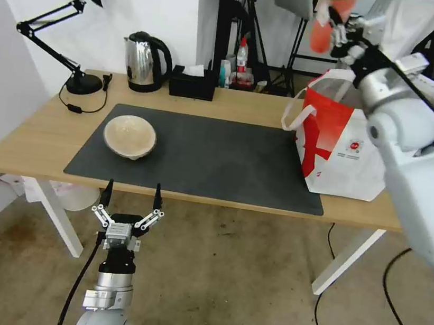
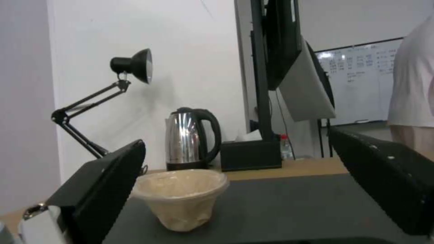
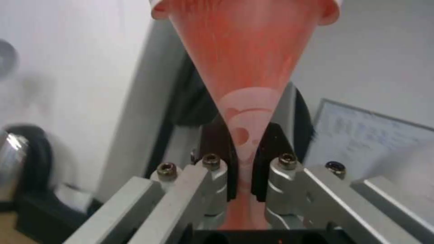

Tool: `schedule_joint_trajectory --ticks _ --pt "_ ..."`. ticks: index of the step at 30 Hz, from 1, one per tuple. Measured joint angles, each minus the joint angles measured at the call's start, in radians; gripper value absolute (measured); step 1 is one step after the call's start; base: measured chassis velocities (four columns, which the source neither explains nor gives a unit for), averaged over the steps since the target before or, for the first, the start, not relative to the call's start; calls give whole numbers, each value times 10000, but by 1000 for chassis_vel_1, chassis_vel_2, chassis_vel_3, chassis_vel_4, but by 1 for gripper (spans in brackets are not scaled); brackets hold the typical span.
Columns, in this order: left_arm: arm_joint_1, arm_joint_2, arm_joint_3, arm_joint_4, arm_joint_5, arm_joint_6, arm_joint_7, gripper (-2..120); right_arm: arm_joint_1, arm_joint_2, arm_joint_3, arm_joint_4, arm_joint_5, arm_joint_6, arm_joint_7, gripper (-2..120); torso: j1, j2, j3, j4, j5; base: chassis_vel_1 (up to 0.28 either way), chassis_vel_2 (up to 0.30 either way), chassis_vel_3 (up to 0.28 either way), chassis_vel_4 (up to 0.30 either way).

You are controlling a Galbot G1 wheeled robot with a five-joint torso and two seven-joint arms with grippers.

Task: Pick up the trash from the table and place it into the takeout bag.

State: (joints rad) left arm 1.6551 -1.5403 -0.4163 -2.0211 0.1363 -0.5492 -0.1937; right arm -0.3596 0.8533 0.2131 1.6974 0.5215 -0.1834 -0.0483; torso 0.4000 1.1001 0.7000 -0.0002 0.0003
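The red cup (image 1: 325, 25) with its white lid is held high in the air, above and just behind the takeout bag (image 1: 339, 146), clear of the bag's open top. The right gripper (image 1: 334, 31) has it: in the right wrist view the two dark fingers (image 3: 267, 149) are closed tight on the narrow lower part of the cup (image 3: 246, 101), pinching it from both sides.

The bag stands upright on the table (image 1: 29, 132), on the edge of the dark grey mat (image 1: 217, 157) at the bag's own near-left corner, with one white loop handle hanging over its red side panel.

The beige bowl (image 1: 130, 136) sits on the mat well away from the bag, toward the far end of the mat. Beyond the bowl, at the back edge of the table, stand a steel kettle (image 1: 145, 62), a black tissue box (image 1: 191, 83) and a black desk lamp (image 1: 77, 27).

The left gripper (image 1: 131, 194) is held in front of the table's front edge, in line with the bowl (image 2: 181, 198), fingers spread wide apart and holding nothing.
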Motion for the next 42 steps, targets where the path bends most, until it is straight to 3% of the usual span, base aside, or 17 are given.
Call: schedule_joint_trajectory --ticks 3,14,18,23,33,42 --pt "19 -6 37 -11 21 4 0 100 -277 -299 476 208 54 -728 11 4 0 0 0 1 -1 0 0 0 0" --pt "87 5 70 -63 93 10 6 100 -846 -806 1497 387 102 -1719 16 4 -1 0 -1 1 -2 0 0 0 0" --pt "108 33 70 -71 108 12 9 100 -1046 -873 1893 486 120 -2611 28 4 -1 0 0 1 -2 0 0 0 0" --pt "110 56 46 -71 106 12 10 100 -1047 -848 1983 425 132 -3089 134 4 0 0 1 2 -3 0 0 0 0" --pt "116 83 -32 -90 68 11 10 100 -824 -752 2049 594 114 -5013 368 4 0 -2 1 2 -3 0 0 0 0" --pt "104 72 -43 -87 47 2 6 100 -644 -718 1972 466 52 -5438 328 4 0 -2 1 2 -3 0 0 0 0"
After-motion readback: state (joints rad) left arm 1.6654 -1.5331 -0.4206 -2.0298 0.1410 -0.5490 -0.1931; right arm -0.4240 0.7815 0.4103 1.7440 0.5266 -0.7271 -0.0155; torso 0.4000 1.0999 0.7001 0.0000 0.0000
